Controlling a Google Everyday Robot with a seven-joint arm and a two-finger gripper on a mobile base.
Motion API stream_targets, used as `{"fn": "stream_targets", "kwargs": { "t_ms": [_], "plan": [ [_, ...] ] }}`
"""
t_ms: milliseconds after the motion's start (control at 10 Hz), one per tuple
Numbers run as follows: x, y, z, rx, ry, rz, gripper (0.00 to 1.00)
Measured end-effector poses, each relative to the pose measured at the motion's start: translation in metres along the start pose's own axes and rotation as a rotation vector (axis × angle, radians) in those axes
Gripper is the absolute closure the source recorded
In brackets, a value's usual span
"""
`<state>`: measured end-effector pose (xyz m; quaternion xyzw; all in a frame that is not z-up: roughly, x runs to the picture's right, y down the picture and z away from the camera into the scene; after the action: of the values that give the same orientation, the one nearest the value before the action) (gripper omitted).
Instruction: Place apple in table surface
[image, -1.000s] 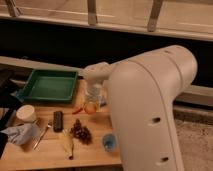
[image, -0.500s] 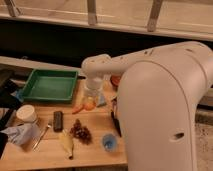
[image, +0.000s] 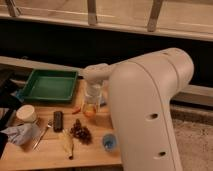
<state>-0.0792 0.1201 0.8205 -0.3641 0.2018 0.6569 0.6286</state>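
Observation:
The apple (image: 90, 111), small and yellow-orange, sits beneath my gripper (image: 91, 106), which points straight down from the white arm (image: 145, 95). The gripper is shut above the apple, which is just at the tan wooden table surface (image: 30, 155), right of the tray; I cannot tell whether the apple touches the wood. The arm's large white body hides the right part of the table.
A green tray (image: 50, 85) stands at the back left. An orange carrot (image: 75, 110) lies just left of the apple. In front lie a dark grape bunch (image: 81, 132), a black block (image: 58, 121), a banana (image: 66, 143), a fork (image: 42, 135), a blue cup (image: 109, 142), a white cup (image: 26, 113) and a cloth (image: 18, 134).
The gripper has hardly moved and is still above the tabletop. The other things have not moved.

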Motion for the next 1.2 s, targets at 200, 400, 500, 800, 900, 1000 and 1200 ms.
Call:
{"fn": "stream_targets", "kwargs": {
  "t_ms": [200, 400, 500, 800, 900, 1000, 1200],
  "plan": [
    [0.0, -0.004, 0.011, 0.001, 0.027, 0.007, 0.92],
    [-0.001, -0.008, 0.019, 0.01, 0.041, 0.016, 0.72],
    [-0.001, -0.006, 0.022, 0.012, 0.044, 0.016, 0.61],
    [-0.001, -0.005, 0.026, 0.006, 0.058, 0.024, 0.33],
    [-0.001, -0.004, 0.026, 0.0, 0.06, 0.023, 0.23],
    [-0.002, -0.004, 0.025, -0.005, 0.061, 0.021, 0.2],
    [-0.002, -0.003, 0.022, -0.034, 0.061, 0.005, 0.2]
  ]
}}
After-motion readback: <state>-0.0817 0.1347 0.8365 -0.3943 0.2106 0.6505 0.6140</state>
